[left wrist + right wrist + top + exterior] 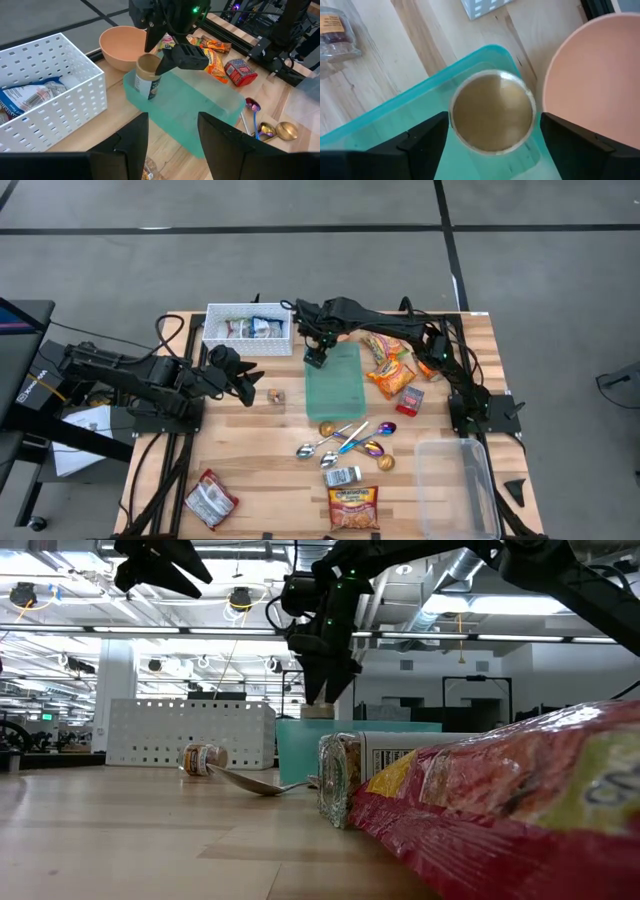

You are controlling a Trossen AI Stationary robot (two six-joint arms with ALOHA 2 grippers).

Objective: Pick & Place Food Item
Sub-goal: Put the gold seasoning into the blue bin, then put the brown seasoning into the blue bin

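Hovering at the table's left side, the left gripper (pixel 250 385) holds nothing; its fingers (pixel 129 140) stand parted with bare air between them, aimed toward the middle. Just right of it a small cube (pixel 277 396) lies on the wood. A white basket (pixel 212 332) with packets inside sits at the far edge. Right of the basket, the right gripper (pixel 316 352) hangs over the far left corner of a teal bin (pixel 335 385). A jar (pixel 146 77) stands upright in that corner, its gold cap (pixel 492 111) directly beneath the gripper. The right fingers (pixel 422 142) are spread to either side of the cap, clear of it, so the jar is not gripped. A peach bowl (pixel 119 46) sits just beyond the jar. Farther right lie snack bags (pixel 388 365) and a red box (pixel 410 399); spoons (pixel 345 440) lie near the bin's near edge, and a clear tub (pixel 455 485) fills the near right corner.
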